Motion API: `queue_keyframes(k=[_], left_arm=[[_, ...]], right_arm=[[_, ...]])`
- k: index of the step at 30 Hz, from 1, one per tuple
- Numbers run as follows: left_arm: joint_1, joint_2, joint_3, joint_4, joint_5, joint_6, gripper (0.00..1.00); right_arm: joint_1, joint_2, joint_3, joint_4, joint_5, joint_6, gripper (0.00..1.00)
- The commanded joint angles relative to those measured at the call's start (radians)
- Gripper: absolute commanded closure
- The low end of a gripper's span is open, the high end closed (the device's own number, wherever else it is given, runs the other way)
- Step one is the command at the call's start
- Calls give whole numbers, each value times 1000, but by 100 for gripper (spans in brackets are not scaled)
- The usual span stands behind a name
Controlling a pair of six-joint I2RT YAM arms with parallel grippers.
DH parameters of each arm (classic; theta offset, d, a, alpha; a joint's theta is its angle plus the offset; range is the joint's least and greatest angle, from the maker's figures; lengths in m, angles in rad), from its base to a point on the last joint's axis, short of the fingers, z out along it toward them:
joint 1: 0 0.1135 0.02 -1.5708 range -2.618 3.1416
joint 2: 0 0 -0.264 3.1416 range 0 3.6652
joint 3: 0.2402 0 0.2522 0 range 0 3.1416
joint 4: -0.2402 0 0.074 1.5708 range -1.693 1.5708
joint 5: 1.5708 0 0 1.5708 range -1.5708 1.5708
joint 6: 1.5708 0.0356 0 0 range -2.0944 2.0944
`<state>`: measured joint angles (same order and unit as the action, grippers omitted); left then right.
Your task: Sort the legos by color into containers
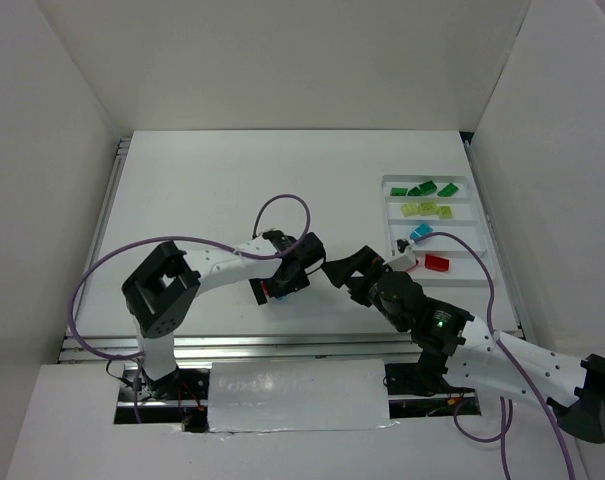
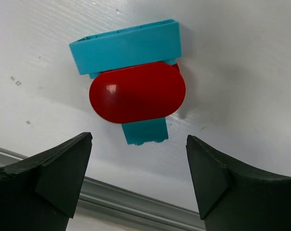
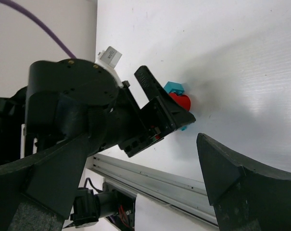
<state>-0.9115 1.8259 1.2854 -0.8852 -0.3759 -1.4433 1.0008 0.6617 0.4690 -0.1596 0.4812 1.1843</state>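
A small stack of legos lies on the white table: a cyan brick (image 2: 126,45) with a red rounded piece (image 2: 137,91) on top and a cyan part (image 2: 145,131) sticking out below. My left gripper (image 2: 139,147) hangs open just in front of the stack, touching nothing, and shows in the top view (image 1: 278,288). The right wrist view shows the same red piece (image 3: 182,101) and cyan brick (image 3: 174,87) past the left gripper's fingers. My right gripper (image 3: 145,159) is open and empty, close to the right of the left one (image 1: 347,272). The white tray (image 1: 479,225) holds dark green (image 1: 422,188), yellow-green (image 1: 429,209), cyan (image 1: 420,235) and red (image 1: 437,263) legos, one colour per compartment.
An aluminium rail (image 2: 135,192) runs along the table's near edge, on the near side of the left gripper, and also shows in the right wrist view (image 3: 159,178). White walls close in the table on the left, back and right. A purple cable (image 1: 282,205) loops above the left arm.
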Motion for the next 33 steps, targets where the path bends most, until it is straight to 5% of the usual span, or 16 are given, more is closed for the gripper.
queue_keyframes(k=[1, 16, 19, 22, 27, 30, 33], left_arm=[[-3, 48, 48, -20, -41, -12, 8], [25, 64, -35, 77, -52, -28, 23], [23, 72, -49, 94, -37, -22, 38], [25, 67, -73, 114, -23, -19, 65], [25, 50, -101, 124, -27, -17, 79], [25, 42, -103, 123, -44, 26, 100], [16, 12, -113, 159, -89, 131, 100]], right_arm=[[-5, 1, -7, 6, 14, -17, 0], [-4, -1, -18, 51, -18, -45, 0], [-4, 9, -15, 54, -23, -48, 0], [-5, 16, -15, 58, -26, -48, 0], [-2, 22, -18, 71, -27, -51, 0], [-7, 32, -21, 75, -29, -51, 0], [-11, 24, -21, 74, -38, -67, 0]])
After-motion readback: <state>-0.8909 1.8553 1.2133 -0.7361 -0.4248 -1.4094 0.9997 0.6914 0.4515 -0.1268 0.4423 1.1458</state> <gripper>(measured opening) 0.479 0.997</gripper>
